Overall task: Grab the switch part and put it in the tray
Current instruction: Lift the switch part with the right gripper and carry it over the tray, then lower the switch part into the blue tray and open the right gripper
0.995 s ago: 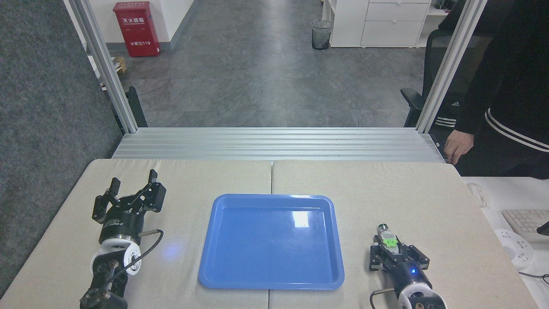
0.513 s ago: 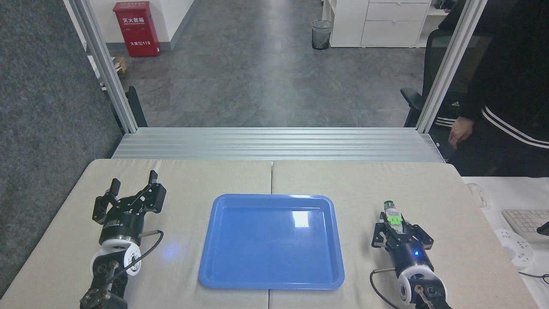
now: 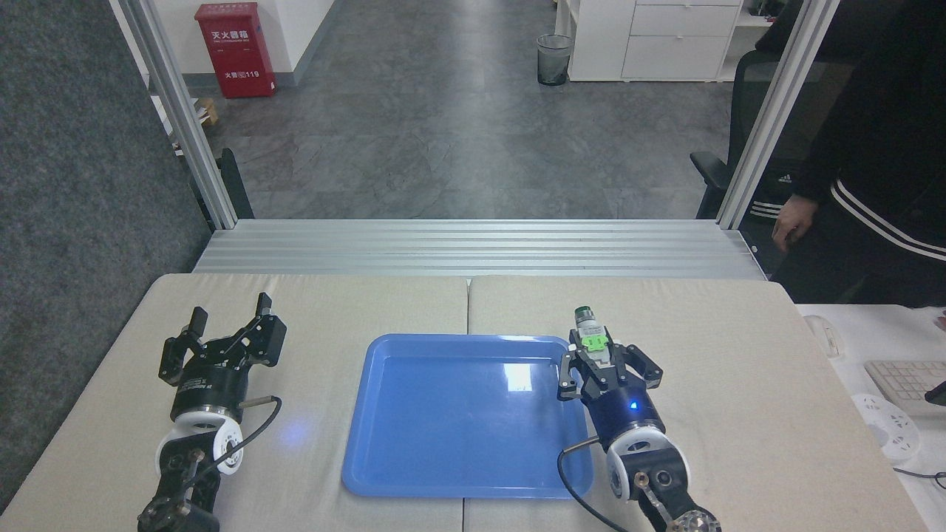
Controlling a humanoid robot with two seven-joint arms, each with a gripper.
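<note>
Over the right edge of the tray, the right gripper clamps the switch part between its fingers. Part lies nearly level in the grip, slightly tilted left; dark-tipped silver end points away from the robot, green clip at mid-body just above the fingertips. Part appears above the tray's far right corner, whether over the rim or just outside it cannot be told. Small blue light on the right wrist body. Tray is blue, glossy, a bright reflection patch near its far right; it lies across the seam between two beige table pads. Left gripper sits well left of the tray, well above the pad, jaws spread wide, holding nothing; a faint blue glow on the pad between it and the tray. Person in dark clothing with white stripes stands at far right beyond the table, one hand hanging near the aluminium frame post. Keyboard on a white surface at right edge.
</note>
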